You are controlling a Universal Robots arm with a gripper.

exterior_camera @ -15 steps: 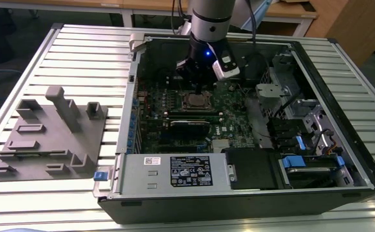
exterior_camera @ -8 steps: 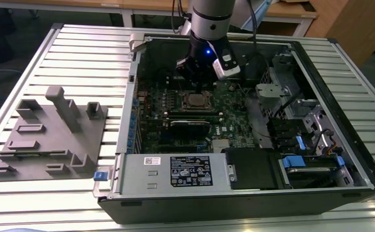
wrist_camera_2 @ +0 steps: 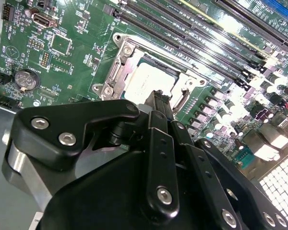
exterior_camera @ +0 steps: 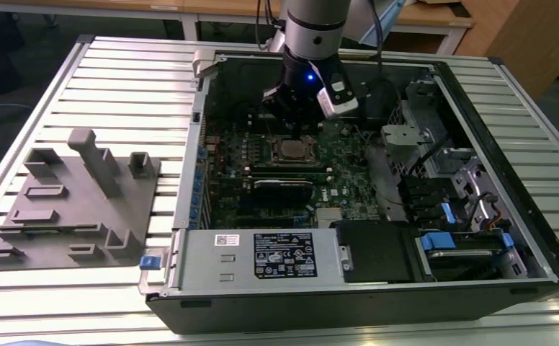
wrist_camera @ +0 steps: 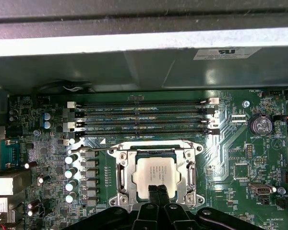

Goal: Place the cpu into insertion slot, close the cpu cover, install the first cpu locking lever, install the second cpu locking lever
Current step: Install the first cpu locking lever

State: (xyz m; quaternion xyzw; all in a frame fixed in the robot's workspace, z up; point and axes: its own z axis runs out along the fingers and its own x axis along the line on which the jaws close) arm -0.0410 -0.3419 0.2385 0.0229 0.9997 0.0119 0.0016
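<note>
Inside an open computer case (exterior_camera: 356,313), the arm's gripper (wrist_camera: 157,190) hangs low over the motherboard (wrist_camera: 230,143), its fingers drawn together with nothing visible between them and the tips poised over the cpu (wrist_camera: 156,173). The chip lies flat in the insertion slot (wrist_camera: 156,154), just beside the memory slots (wrist_camera: 144,117), and the cpu cover (wrist_camera: 124,178) appears folded down around it, the silver top showing through the cutout. A thin locking lever (wrist_camera: 134,149) runs along the socket's memory-slot side; whether it is latched cannot be told. The cpu is probably light and rigid but delicate underneath, best gripped by its opposite edges. The cover looks like stiff sheet metal, and the lever like springy wire, probably best taken at its bent end.
</note>
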